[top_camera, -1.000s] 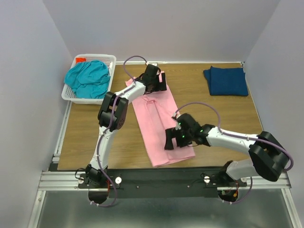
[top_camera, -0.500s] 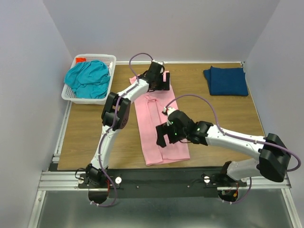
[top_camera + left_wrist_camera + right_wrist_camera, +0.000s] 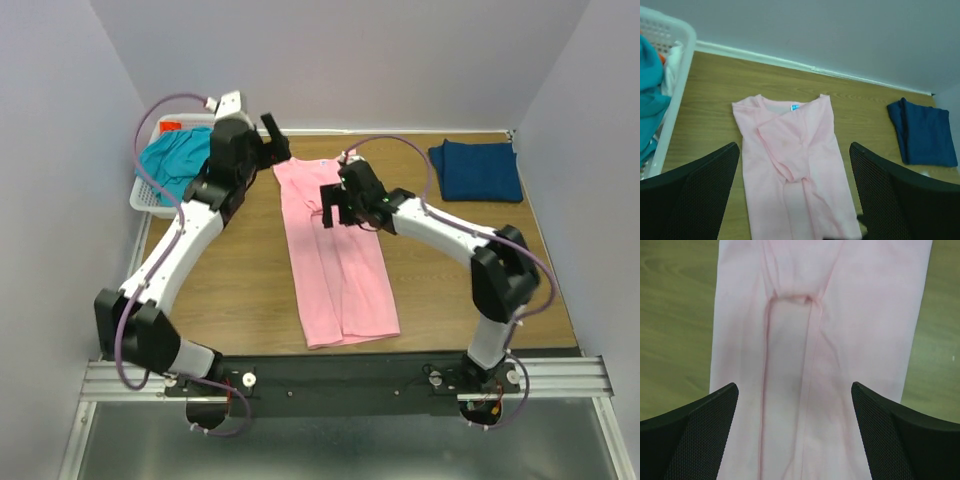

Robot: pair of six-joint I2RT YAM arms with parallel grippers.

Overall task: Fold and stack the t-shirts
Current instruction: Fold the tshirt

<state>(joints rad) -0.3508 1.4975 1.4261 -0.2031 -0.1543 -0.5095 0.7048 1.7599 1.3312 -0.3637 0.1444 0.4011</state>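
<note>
On the table (image 3: 220, 280), centre: pink tee (image 3: 335, 250) lies flat as a long strip, both sides turned in, collar toward the far wall, hem toward the arm bases.
Far right corner: navy tee (image 3: 477, 170), folded to a small rectangle, well apart from the pink one.
Far left: teal tee (image 3: 175, 160), crumpled in the basket (image 3: 145, 200).
Left gripper (image 3: 277, 138): raised between the basket and the pink collar; fingers apart, holding nothing.
Right gripper (image 3: 336, 208): above the strip's upper middle; fingers apart, holding nothing. It does not touch the cloth.
Step in hand (judged): side folds done; the crosswise fold remains.
Risk 1: a pinch that takes only the top layer lets the turned-in flaps slide open as the end is lifted.
Risk 2: the two arms lifting unevenly skews the strip, so the ends land out of line.
Risk 3: dragging rather than lifting rucks the cloth against the wood.
Risk 4: the left gripper, near the basket, may catch its rim or the teal tee on descent.
</note>
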